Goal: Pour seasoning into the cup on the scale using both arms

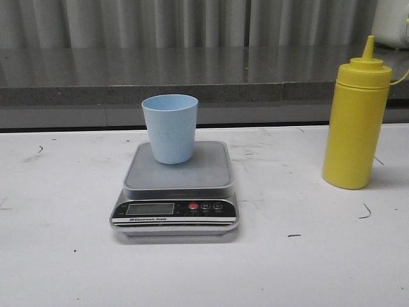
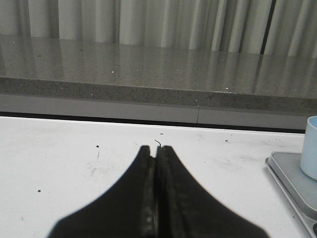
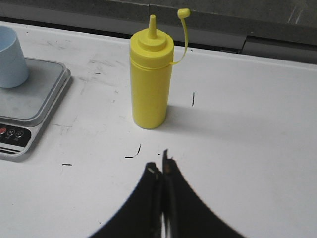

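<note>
The pale blue cup (image 1: pixel 170 128) stands upright on the silver-grey scale (image 1: pixel 176 190) in the middle of the white table. The tall yellow seasoning bottle (image 1: pixel 356 118) stands upright on the table to the right of the scale, its tethered cap off the nozzle. Neither arm shows in the front view. My left gripper (image 2: pixel 157 148) is shut and empty, well above the table left of the scale (image 2: pixel 294 182) and cup (image 2: pixel 312 147). My right gripper (image 3: pixel 161 166) is shut and empty, a short way in front of the bottle (image 3: pixel 150 79); the scale (image 3: pixel 27 106) and cup (image 3: pixel 10 57) lie to its left.
A grey speckled ledge (image 1: pixel 192 80) runs along the back of the table in front of a pale curtain. Small dark marks dot the white tabletop (image 1: pixel 307 268). A white object (image 1: pixel 391 22) sits at the far right on the ledge.
</note>
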Robot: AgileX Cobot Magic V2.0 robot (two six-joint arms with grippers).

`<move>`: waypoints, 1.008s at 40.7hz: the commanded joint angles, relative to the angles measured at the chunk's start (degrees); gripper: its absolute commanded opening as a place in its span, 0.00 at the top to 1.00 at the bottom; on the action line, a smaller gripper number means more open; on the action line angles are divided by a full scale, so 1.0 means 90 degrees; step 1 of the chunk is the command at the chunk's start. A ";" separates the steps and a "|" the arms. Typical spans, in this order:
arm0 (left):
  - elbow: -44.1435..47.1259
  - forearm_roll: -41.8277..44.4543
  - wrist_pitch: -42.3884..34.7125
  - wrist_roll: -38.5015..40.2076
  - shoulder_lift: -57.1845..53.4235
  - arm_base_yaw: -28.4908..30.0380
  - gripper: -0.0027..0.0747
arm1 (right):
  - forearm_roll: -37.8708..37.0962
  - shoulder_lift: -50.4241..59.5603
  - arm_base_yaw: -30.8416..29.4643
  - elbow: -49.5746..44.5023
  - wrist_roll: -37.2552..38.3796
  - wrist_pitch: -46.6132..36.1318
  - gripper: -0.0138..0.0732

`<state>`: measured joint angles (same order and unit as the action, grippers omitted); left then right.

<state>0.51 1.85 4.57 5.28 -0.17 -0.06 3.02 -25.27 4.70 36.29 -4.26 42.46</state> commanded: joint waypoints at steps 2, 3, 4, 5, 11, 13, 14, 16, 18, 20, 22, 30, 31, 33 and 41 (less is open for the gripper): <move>0.0095 0.0009 -0.0558 0.0045 -0.0158 0.0003 0.99 | -0.0045 -0.0025 -0.0001 0.0198 -0.0067 -0.0427 0.98; 0.0095 0.0009 -0.0558 0.0045 -0.0158 0.0003 0.99 | -0.0045 -0.0025 -0.0001 0.0198 -0.0067 -0.0427 0.98; 0.0095 0.0009 -0.0558 0.0045 -0.0158 0.0003 0.99 | -0.0045 -0.0025 -0.0001 0.0198 -0.0067 -0.0427 0.98; 0.0095 0.0009 -0.0558 0.0045 -0.0158 0.0003 0.99 | -0.0045 -0.0025 -0.0001 0.0198 -0.0067 -0.0427 0.98; 0.0095 0.0009 -0.0558 0.0045 -0.0158 0.0003 0.99 | -0.0045 -0.0025 -0.0001 0.0198 -0.0067 -0.0427 0.98; 0.0095 0.0009 -0.0558 0.0045 -0.0158 0.0003 0.99 | -0.0045 -0.0025 -0.0001 0.0198 -0.0067 -0.0427 0.98; 0.0095 0.0009 -0.0558 0.0045 -0.0158 0.0003 0.99 | -0.0045 -0.0025 -0.0001 0.0198 -0.0067 -0.0427 0.98; 0.0095 0.0009 -0.0558 0.0045 -0.0158 0.0003 0.99 | -0.0045 -0.0025 -0.0001 0.0198 -0.0067 -0.0427 0.98; 0.0095 0.0009 -0.0558 0.0045 -0.0158 0.0003 0.99 | -0.0045 -0.0025 -0.0001 0.0198 -0.0067 -0.0427 0.98; 0.0095 0.0009 -0.0558 0.0045 -0.0158 0.0003 0.99 | -0.0045 -0.0025 -0.0001 0.0198 -0.0067 -0.0427 0.98; 0.0095 0.0009 -0.0558 0.0045 -0.0158 0.0003 0.99 | -0.0045 -0.0025 -0.0001 0.0198 -0.0067 -0.0427 0.98; 0.0095 0.0009 -0.0558 0.0045 -0.0158 0.0003 0.99 | -0.0061 0.0275 -0.0060 -0.0027 -0.0067 -0.0562 0.98; 0.0095 0.0009 -0.0558 0.0045 -0.0158 0.0003 0.99 | -0.0061 0.0357 -0.0086 -0.0172 -0.0067 -0.0712 0.98; 0.0095 0.0009 -0.0558 0.0045 -0.0158 0.0003 0.99 | -0.0067 0.0598 -0.0138 -0.0510 -0.0067 -0.1137 0.98; 0.0095 0.0009 -0.0558 0.0045 -0.0158 0.0003 0.99 | 0.0084 0.1749 -0.0340 -0.2310 -0.0067 -0.3179 0.98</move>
<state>0.51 1.85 4.57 5.37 -0.17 -0.06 3.02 -12.68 2.52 19.31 -4.26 24.92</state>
